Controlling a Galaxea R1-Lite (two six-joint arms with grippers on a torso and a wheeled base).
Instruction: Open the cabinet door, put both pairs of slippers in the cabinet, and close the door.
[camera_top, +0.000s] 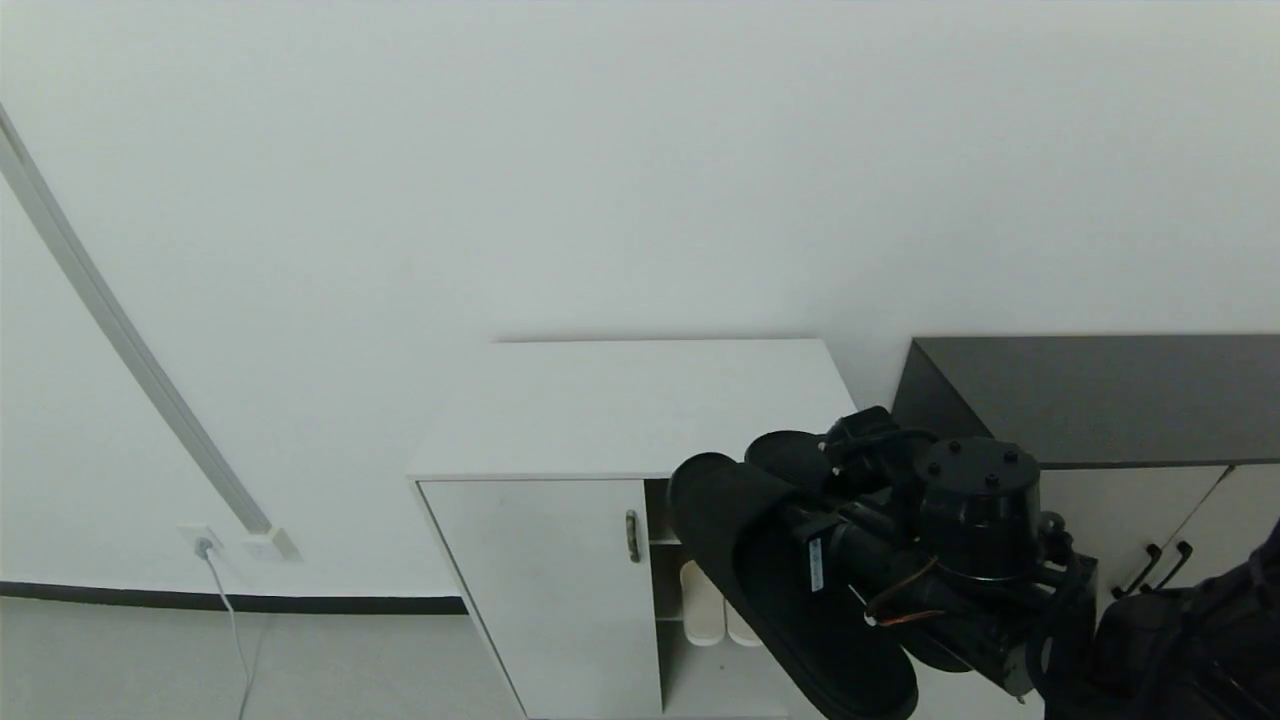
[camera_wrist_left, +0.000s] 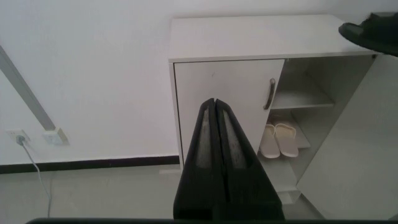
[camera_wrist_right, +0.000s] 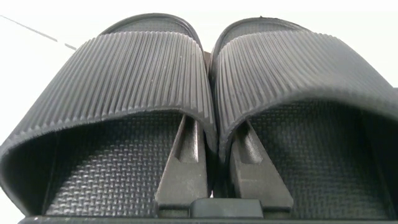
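Pinching the black slippers (camera_top: 752, 545) by their adjoining straps, the right gripper (camera_wrist_right: 217, 171) has the cabinet's (camera_top: 620, 410) open compartment at seven o'clock.

This looks like a plain indoor room set up as a home entryway, with a bare white wall (camera_top: 600, 150) and a smooth grey floor (camera_top: 120, 660) met by a black skirting strip (camera_top: 230, 602). A white shoe cabinet (camera_top: 620, 410) stands against the wall with pale slippers (camera_top: 715, 610) on its shelves, just beside a dark-topped sideboard (camera_top: 1100, 395). A wall socket (camera_top: 203, 545) with a cable (camera_top: 235, 630) plugged in sits low on the wall, below a slanting cable duct (camera_top: 110, 310).
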